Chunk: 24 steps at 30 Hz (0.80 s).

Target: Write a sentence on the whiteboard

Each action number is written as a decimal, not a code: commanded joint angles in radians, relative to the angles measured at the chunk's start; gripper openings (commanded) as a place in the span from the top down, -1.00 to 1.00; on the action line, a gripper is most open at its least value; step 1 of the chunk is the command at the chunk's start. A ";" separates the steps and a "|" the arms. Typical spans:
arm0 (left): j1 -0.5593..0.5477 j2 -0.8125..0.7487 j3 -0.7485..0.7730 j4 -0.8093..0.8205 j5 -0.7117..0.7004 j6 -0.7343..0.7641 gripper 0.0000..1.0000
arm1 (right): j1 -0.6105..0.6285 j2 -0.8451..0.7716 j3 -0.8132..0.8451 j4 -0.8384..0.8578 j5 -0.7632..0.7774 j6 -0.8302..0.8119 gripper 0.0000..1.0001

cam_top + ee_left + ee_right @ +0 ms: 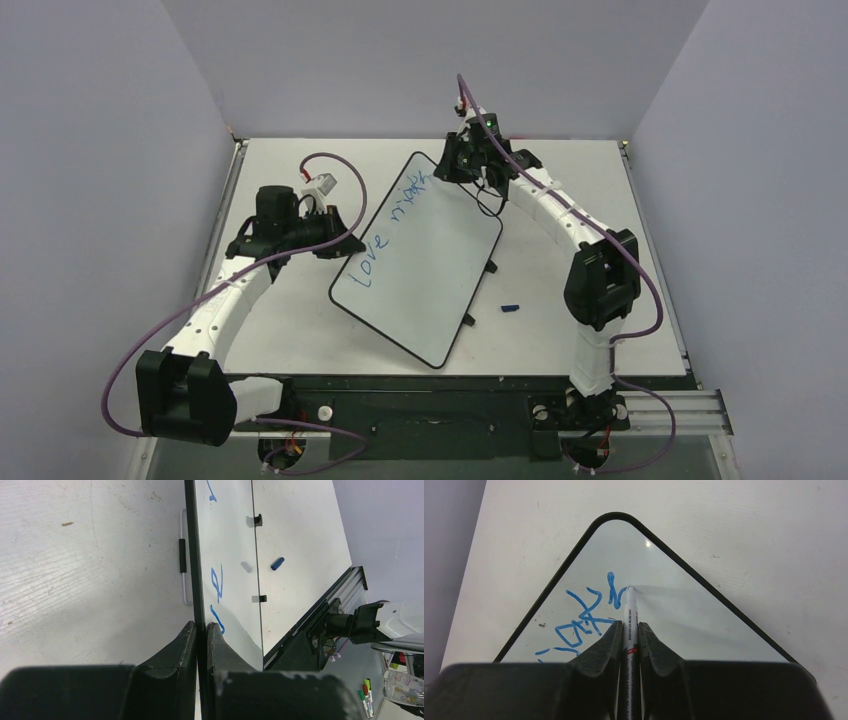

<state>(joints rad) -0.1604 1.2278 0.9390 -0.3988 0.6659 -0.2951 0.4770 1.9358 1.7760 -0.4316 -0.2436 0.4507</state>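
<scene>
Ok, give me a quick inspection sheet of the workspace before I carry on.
Surface: white tabletop, lightly scuffed.
Job's things: whiteboard lies angled on it; blue writing reads "Love" plus an unfinished word; marker tip touches the board near its far corner.
Clutter: blue marker cap on the table, right of the board.
Grippers: left gripper shut on the whiteboard's left rim; right gripper shut on the marker.
Cables: purple cable loops along each arm.
Surroundings: plain grey walls on three sides; aluminium rail at the near edge.
</scene>
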 commanded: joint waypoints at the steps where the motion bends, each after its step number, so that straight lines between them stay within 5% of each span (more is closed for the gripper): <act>1: -0.020 -0.013 0.038 0.040 0.021 0.080 1.00 | -0.009 -0.032 0.022 -0.012 0.039 -0.023 1.00; 9: -0.021 -0.017 0.038 0.041 0.022 0.080 1.00 | -0.018 -0.102 -0.019 0.031 0.024 -0.013 1.00; 24: -0.022 -0.015 0.038 0.040 0.025 0.082 1.00 | -0.032 0.013 0.120 0.046 -0.027 0.018 1.00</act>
<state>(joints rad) -0.1623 1.2278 0.9398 -0.3954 0.6659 -0.2951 0.4549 1.9221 1.8301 -0.4255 -0.2520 0.4587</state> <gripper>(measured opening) 0.039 0.105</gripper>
